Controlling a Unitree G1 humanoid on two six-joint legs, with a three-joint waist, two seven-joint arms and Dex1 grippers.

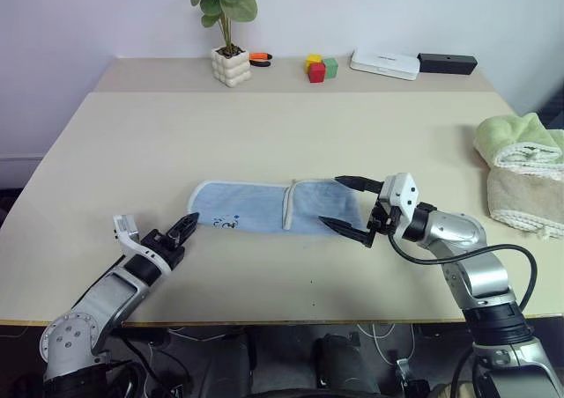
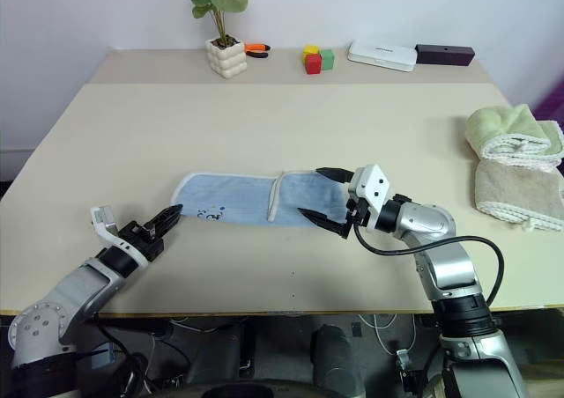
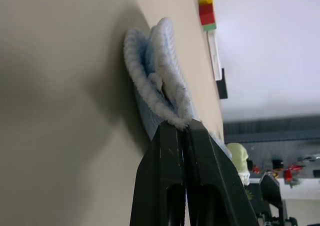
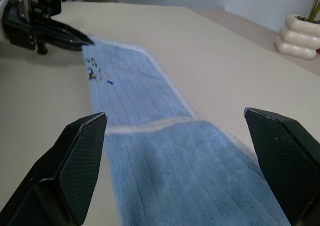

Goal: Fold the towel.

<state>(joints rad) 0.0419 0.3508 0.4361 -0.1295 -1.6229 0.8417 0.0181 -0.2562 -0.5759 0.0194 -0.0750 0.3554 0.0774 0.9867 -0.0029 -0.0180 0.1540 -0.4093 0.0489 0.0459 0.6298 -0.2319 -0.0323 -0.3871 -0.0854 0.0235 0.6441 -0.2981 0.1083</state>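
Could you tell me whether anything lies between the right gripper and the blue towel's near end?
Nothing visible does. The right gripper stands open with its fingers either side of the towel end, bare table around it. The left gripper is shut on the opposite end.

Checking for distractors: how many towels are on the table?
3: the light blue towel lies mid-table between the grippers; a light green rolled towel sits on a beige folded towel at the right edge.

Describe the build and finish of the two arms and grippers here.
Both arms are silver-grey metal with black joints. Left gripper and right gripper each have two black pointed fingers and a white block at the wrist. A black cable loops beside the right forearm.
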